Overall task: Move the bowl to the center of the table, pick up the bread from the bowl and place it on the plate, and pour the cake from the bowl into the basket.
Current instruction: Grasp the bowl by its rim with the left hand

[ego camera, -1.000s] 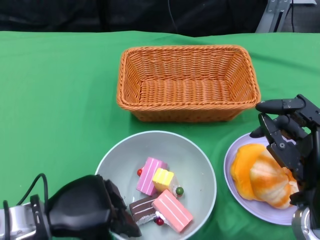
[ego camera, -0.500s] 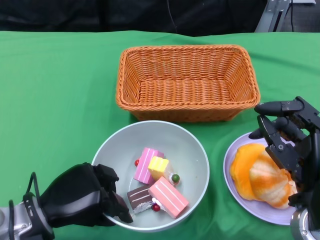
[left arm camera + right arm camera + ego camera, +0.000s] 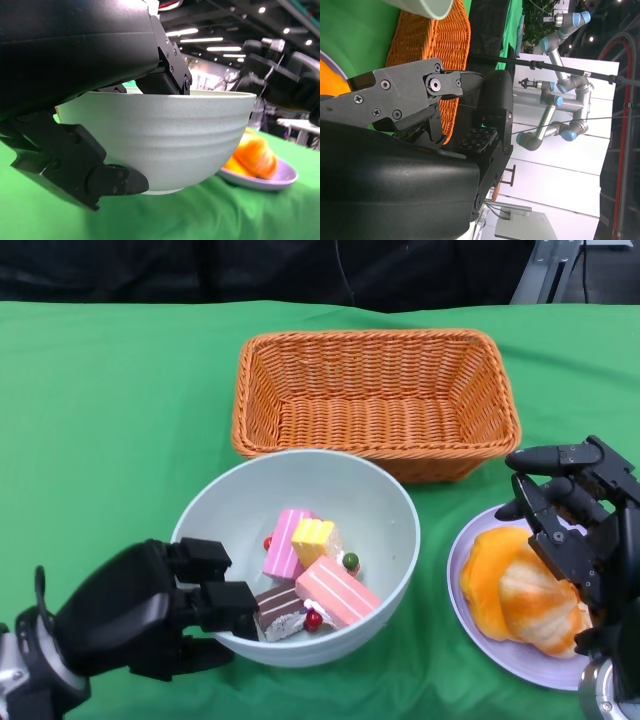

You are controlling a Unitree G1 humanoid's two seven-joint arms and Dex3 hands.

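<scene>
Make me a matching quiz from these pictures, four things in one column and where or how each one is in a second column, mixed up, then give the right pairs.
1. bowl
2. bread
3. basket
4. right hand

A. lies on the plate
B. empty, behind the bowl
C. gripped at its rim by the left hand, cake pieces inside
D. mostly closed, above the bread

Pairs: 1-C, 2-A, 3-B, 4-D

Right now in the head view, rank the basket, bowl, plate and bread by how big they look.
1. basket
2. bowl, raised nearer the camera, so its size is flattered
3. plate, partly hidden by the right hand
4. bread
</scene>
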